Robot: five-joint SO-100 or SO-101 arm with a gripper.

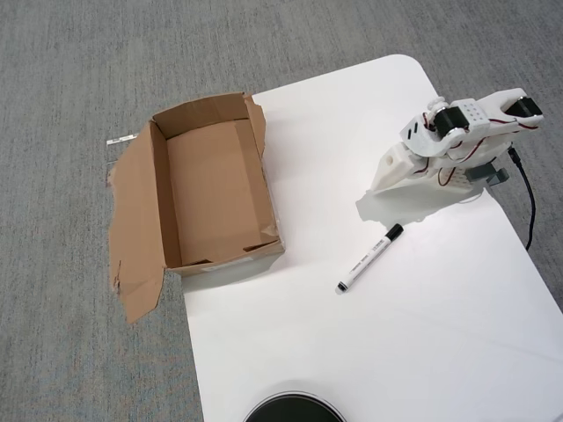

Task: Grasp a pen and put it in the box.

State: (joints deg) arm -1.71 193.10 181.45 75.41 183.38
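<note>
Pen (369,258) lying on table (422,334), untouched; box (211,189) sitting empty; gripper (383,186) resting folded near pen, finger state unreadable; grasp and drop both pending.

A white table (422,334) with rounded corners stands on grey carpet (79,79). Light is even. A dark round object (293,410) shows at the bottom edge.

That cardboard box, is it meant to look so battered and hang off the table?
The cardboard box has torn, ragged flaps, and its left side overhangs the white table above the carpet.
</note>
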